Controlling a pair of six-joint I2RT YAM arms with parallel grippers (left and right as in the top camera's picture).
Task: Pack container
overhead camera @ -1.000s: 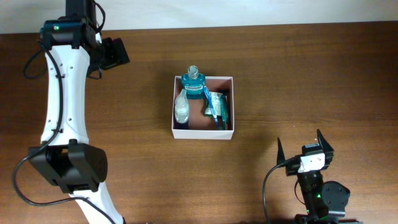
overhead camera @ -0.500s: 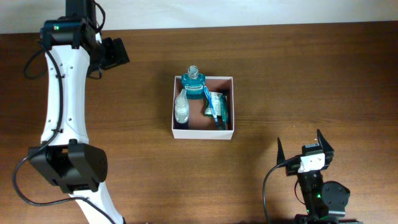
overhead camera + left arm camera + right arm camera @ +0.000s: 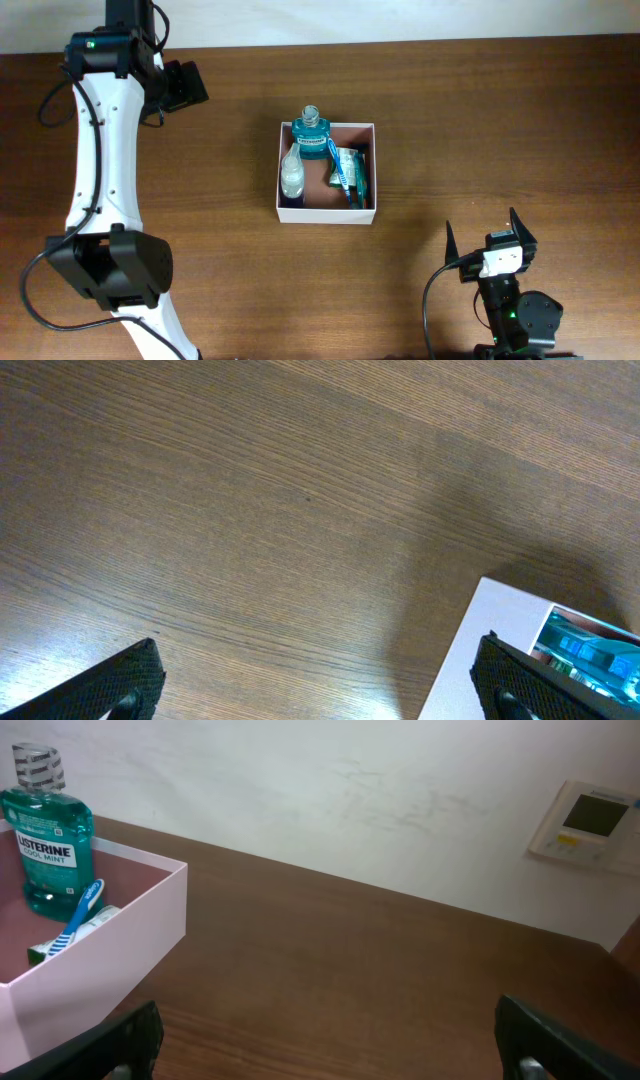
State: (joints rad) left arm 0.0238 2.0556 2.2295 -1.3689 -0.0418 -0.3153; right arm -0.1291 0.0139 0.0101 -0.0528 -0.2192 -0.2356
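Observation:
The container (image 3: 327, 214), a square white-walled box with a reddish-brown inside, sits mid-table. In it stand a teal mouthwash bottle (image 3: 311, 136), a clear bottle lying down (image 3: 291, 173), a blue toothbrush (image 3: 337, 166) and a green toothpaste pack (image 3: 352, 168). My left gripper (image 3: 193, 88) hovers open at the far left, well away from the box; in the left wrist view it (image 3: 318, 695) holds nothing and the container's corner (image 3: 488, 652) shows at right. My right gripper (image 3: 484, 236) stands open near the front right. In the right wrist view it (image 3: 335, 1050) is empty, with the container (image 3: 110, 940) and bottle (image 3: 45, 830) at left.
Bare brown wooden table (image 3: 480, 120) surrounds the box. A white wall runs behind the table's back edge, with a small wall panel (image 3: 590, 820) on it. The left arm's white links (image 3: 100, 150) stretch along the table's left side.

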